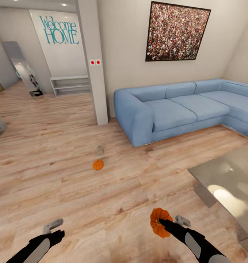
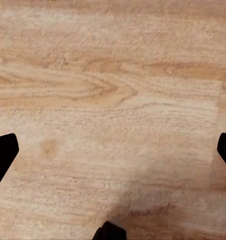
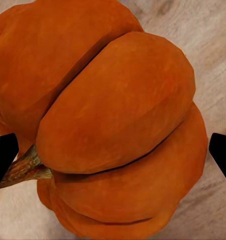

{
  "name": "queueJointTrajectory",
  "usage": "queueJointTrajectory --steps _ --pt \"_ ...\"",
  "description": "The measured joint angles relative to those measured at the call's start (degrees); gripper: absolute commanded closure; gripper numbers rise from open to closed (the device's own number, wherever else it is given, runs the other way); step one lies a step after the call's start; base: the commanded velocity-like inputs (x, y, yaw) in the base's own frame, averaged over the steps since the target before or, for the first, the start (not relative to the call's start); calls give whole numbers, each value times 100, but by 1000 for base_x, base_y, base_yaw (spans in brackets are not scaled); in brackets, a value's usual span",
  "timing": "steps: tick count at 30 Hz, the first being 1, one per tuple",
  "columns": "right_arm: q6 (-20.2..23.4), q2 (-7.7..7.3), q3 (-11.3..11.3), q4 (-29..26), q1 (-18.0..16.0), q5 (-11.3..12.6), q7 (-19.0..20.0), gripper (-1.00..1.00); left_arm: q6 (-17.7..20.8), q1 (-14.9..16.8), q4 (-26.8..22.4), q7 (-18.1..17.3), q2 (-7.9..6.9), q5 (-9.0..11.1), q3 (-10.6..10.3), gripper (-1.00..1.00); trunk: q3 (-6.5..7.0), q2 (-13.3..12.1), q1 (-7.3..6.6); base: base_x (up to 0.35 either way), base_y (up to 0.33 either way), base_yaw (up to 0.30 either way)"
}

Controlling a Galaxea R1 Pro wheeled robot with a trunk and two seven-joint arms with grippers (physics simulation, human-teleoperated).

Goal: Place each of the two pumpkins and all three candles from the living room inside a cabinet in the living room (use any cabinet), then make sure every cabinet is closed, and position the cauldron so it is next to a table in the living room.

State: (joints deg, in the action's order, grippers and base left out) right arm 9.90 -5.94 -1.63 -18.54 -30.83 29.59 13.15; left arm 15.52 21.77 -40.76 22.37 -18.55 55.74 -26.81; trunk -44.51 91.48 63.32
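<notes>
We are gripping a pumpkin (image 1: 160, 222) in our right tool (image 1: 161, 221) — left tool (image 1: 55, 231) hanging open over the floor (image 1: 102, 204), holding nothing.

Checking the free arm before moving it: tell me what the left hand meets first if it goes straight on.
Most likely the bare wooden floor; the left hand points down at it with nothing between, though depth is unclear.

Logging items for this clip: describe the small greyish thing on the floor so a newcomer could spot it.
Start at the blue sofa; on the wood floor in front of its near armrest sits a loose pumpkin. The candle stands just beyond it: a stubby grey-tan cylinder, not orange or ribbed.
</notes>
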Motion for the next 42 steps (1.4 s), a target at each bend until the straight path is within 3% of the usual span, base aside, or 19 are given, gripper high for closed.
queueJointTrajectory --steps 14,42 --pt "-1 0 0 0 0 0 0 100 0 2 36 0 0 0 0 -100 0 0 0 282 9 0" --pt "-2 0 0 8 0 5 6 100 1 4 35 2 0 0 1 -100 0 0 0 283 140 0"
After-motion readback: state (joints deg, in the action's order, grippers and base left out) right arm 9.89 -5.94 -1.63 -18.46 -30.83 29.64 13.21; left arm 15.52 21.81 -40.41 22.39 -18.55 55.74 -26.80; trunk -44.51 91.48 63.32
